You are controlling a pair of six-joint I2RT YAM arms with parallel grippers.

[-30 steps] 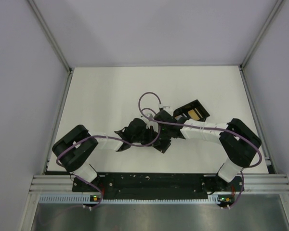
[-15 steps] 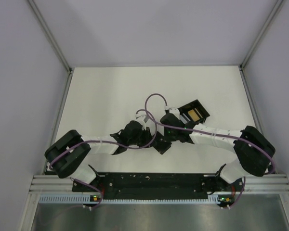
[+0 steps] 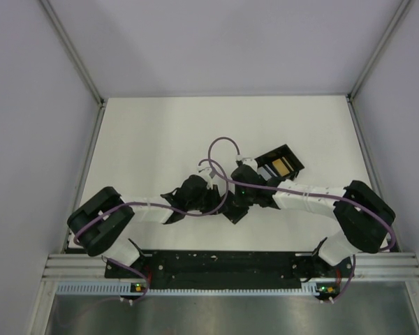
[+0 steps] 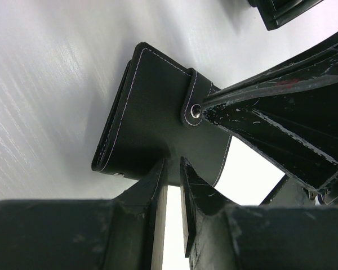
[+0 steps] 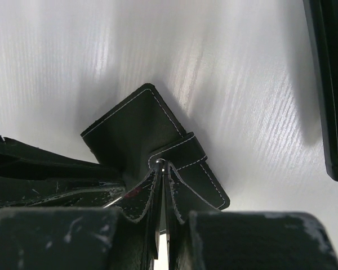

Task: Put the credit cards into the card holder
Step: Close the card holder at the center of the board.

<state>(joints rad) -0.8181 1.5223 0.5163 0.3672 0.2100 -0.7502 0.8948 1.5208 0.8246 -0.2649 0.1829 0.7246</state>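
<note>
Card holder [image 4: 152, 118]: it sits between the two grippers near the middle of the table [image 5: 242, 67]. It is turned cornerwise to the arms and seems to be tipped up off the surface at one side.
Snap strap [image 5: 180, 154]: wraps over the holder's edge. Its metal snap [image 4: 196, 110] shows at the tab end, and I cannot tell whether it is fastened.
Left gripper [image 4: 170, 169]: fingers drawn in to a narrow slit, at the holder's near edge but not pinching it.
Right gripper [image 5: 162, 169]: fingers pressed together on the strap tab, right at the snap.
Done so far: both arms are at the holder and nothing more. No pocket is visibly spread open, and I see no card in or at it.
Left to do: by my reading, nearly everything. The flap must be opened, the credit cards fetched, and each one slid in. I cannot pick out any loose card in these views.
Materials: the holder is a thin black leather-like rectangle with rounded corners and pale stitching along its edges. It looks soft enough to flex under a pinch.
Open black box [image 3: 288, 155]: stands just beyond the right gripper, apart from the holder, with a gold patch [image 3: 282, 166] inside. What the patch is, I cannot say.
Table surface: white with a fine streaked grain and a faint sheen.
</note>
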